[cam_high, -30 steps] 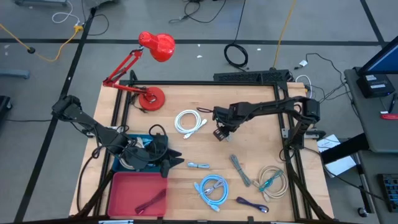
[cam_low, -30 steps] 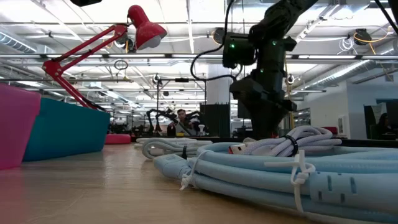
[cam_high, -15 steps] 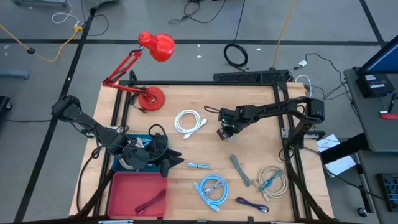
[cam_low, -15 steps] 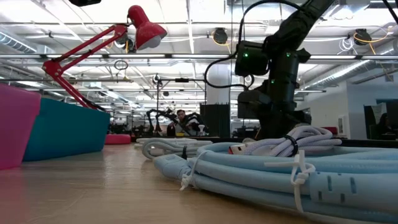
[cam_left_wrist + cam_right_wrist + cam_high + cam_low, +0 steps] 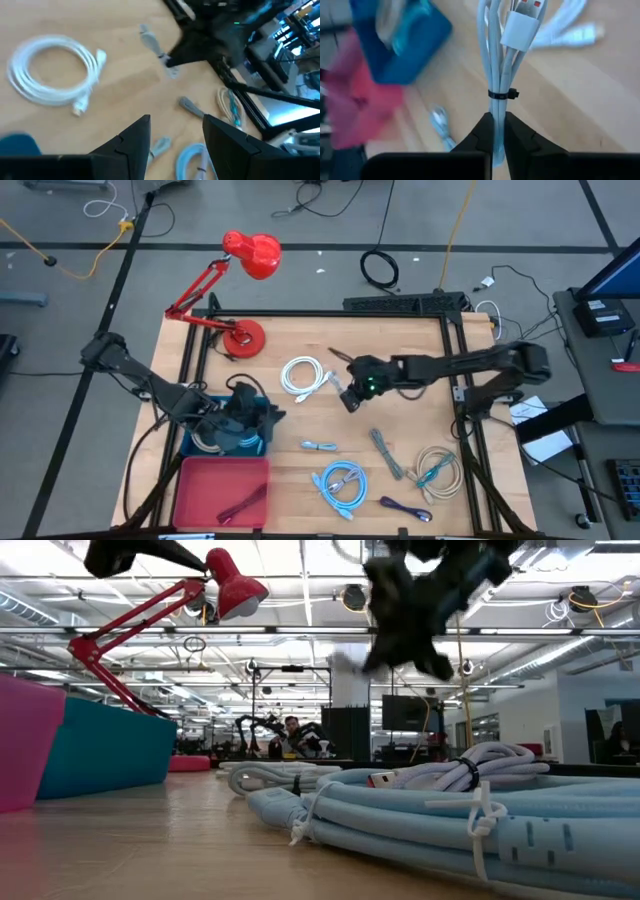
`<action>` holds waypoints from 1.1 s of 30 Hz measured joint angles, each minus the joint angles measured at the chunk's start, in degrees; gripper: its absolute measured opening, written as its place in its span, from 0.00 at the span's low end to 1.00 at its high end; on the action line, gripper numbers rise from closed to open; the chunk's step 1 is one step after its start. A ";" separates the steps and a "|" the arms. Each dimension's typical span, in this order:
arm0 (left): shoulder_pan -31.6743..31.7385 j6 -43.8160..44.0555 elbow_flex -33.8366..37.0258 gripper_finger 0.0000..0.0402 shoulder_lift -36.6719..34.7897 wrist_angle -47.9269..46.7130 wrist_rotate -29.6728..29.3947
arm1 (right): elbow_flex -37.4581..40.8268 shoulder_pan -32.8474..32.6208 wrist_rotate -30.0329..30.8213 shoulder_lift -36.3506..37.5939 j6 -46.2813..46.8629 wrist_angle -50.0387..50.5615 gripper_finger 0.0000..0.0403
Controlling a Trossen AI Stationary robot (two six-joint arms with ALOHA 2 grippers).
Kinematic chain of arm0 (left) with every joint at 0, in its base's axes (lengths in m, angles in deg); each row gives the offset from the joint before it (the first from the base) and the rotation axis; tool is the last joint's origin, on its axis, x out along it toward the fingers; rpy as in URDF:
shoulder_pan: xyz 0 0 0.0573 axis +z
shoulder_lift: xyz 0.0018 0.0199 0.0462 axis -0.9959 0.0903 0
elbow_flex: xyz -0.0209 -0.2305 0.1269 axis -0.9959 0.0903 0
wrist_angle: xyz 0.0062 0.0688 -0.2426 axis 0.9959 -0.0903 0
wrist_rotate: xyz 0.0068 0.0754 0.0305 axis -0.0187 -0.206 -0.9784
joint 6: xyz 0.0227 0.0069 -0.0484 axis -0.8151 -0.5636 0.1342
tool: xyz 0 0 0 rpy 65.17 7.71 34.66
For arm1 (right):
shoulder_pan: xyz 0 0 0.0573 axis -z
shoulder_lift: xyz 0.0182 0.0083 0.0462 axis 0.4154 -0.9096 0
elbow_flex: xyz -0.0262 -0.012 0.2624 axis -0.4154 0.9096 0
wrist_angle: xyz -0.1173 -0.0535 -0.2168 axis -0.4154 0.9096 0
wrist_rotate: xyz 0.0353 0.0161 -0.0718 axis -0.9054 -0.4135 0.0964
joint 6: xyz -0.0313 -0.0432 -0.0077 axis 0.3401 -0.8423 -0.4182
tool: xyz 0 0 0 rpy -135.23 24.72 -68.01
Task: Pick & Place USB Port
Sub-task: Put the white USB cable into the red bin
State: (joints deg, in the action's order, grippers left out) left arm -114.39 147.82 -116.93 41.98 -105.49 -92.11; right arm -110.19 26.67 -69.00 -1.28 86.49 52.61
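A pale grey USB cable, bundled with a black tie and ending in a white plug with a red insert, sticks out ahead of my right gripper, which is shut on it. In the high view that gripper hovers over the table's middle, right of a white coiled cable. In the low view it is well above the table. My left gripper is open, with nothing between its fingers, above the right edge of the blue bin. My right gripper pinches the bundled strands between its two fingers, just behind the black tie, several strands together. It reaches from the table's right toward its left, along the bundle. The cable is lifted clear of the table, its plug end pointing away from the fingers.
A red bin with a dark cable inside stands near the front left. Loose cables lie at the front: a small pale one, a grey one, a light-blue coil, a beige one, a purple one. A red lamp stands far left.
My right gripper has shut on the grey cable bundle and risen from the table with it, the arm stretching out toward the table's left. My left gripper has shifted a little toward the far edge over the blue bin and stays open.
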 joint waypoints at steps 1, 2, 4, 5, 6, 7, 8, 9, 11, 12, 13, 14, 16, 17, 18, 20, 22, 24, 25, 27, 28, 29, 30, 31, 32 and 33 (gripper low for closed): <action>0.65 -1.48 0.00 0.46 -0.52 -1.46 0.04 | -0.65 -1.10 1.39 1.48 0.61 -0.30 0.03; 1.46 -3.27 0.41 0.46 -1.07 -2.37 0.60 | -1.55 -2.36 2.65 2.90 1.25 -1.30 0.03; 3.88 -5.90 2.18 0.46 -2.49 -1.50 2.68 | -3.32 -5.06 5.82 6.34 2.27 -3.36 0.03; 5.38 -6.98 3.64 0.46 -3.42 0.41 3.72 | -3.97 -6.27 7.59 7.93 2.51 -3.63 0.03; 6.84 -8.28 5.54 0.46 -4.49 3.35 4.58 | -4.51 -7.66 9.61 9.20 2.71 -4.87 0.03; 8.59 -10.21 7.97 0.46 -5.63 7.81 5.70 | -4.93 -8.90 11.61 10.26 2.65 -6.79 0.03; 10.70 -12.89 10.48 0.46 -6.58 14.76 7.72 | -5.02 -10.03 13.38 11.07 2.57 -8.22 0.03; 12.99 -15.80 12.97 0.46 -7.09 23.06 10.83 | -4.99 -11.23 15.03 11.74 2.52 -9.25 0.03; 17.82 -21.76 17.32 0.46 -7.05 41.85 19.47 | -4.95 -12.91 17.16 12.47 2.54 -13.77 0.03; 19.59 -24.82 18.64 0.46 -6.72 49.89 23.55 | -5.00 -13.61 17.49 12.64 2.50 -15.37 0.03; 20.97 -27.48 19.04 0.46 -6.01 56.60 26.60 | -5.00 -14.18 17.65 12.71 2.25 -16.74 0.03; 22.02 -29.27 18.65 0.46 -5.06 61.64 28.91 | -5.00 -14.75 18.03 12.68 2.07 -18.13 0.03; 23.82 -30.86 16.58 0.46 -3.89 63.17 32.99 | -4.98 -15.89 19.55 12.28 2.02 -19.59 0.03; 24.62 -31.23 15.02 0.46 -3.47 61.27 35.21 | -4.98 -16.32 20.38 11.70 2.03 -20.72 0.03; 25.39 -31.34 13.04 0.46 -2.87 58.43 37.55 | -5.00 -16.54 20.51 11.12 2.08 -21.81 0.03; 26.53 -31.44 8.30 0.46 -0.78 52.79 42.02 | -4.96 -16.74 20.38 10.22 2.15 -22.33 0.03; 26.61 -32.49 4.58 0.46 0.91 46.71 44.24 | -4.94 -16.89 20.38 9.11 2.78 -24.43 0.03; 26.34 -33.74 1.28 0.46 3.13 44.73 44.44 | -4.94 -16.89 20.36 8.06 2.93 -26.22 0.03; 26.37 -34.25 0.03 0.46 3.94 44.78 44.95 | -4.94 -16.89 20.34 7.52 2.95 -26.98 0.03; 26.61 -34.90 -1.66 0.46 4.88 44.65 45.75 | -4.94 -16.89 20.32 6.51 2.98 -28.61 0.03; 26.61 -34.98 -2.49 0.46 5.48 45.08 45.79 | -4.94 -16.89 20.31 6.12 2.97 -29.54 0.03; 26.66 -35.30 -2.94 0.46 5.97 45.12 45.78 | -4.94 -16.89 20.30 5.91 2.98 -30.11 0.03; 26.66 -35.46 -3.14 0.46 6.23 44.75 45.77 | -4.94 -16.89 20.31 5.79 2.98 -30.48 0.03; 26.66 -34.99 -3.28 0.46 6.41 44.53 45.75 | -4.94 -16.88 20.32 5.67 2.98 -30.76 0.03; 26.76 -34.57 -3.30 0.46 6.55 44.37 45.73 | -4.94 -16.86 20.31 5.61 2.95 -30.97 0.03; 26.94 -34.32 -3.31 0.45 6.77 44.32 45.95 | -4.94 -16.86 20.31 5.61 2.82 -31.03 0.03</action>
State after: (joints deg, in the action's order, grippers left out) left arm -87.45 113.50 -120.24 48.75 -61.18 -46.16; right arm -115.13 9.80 -48.69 4.33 89.30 21.57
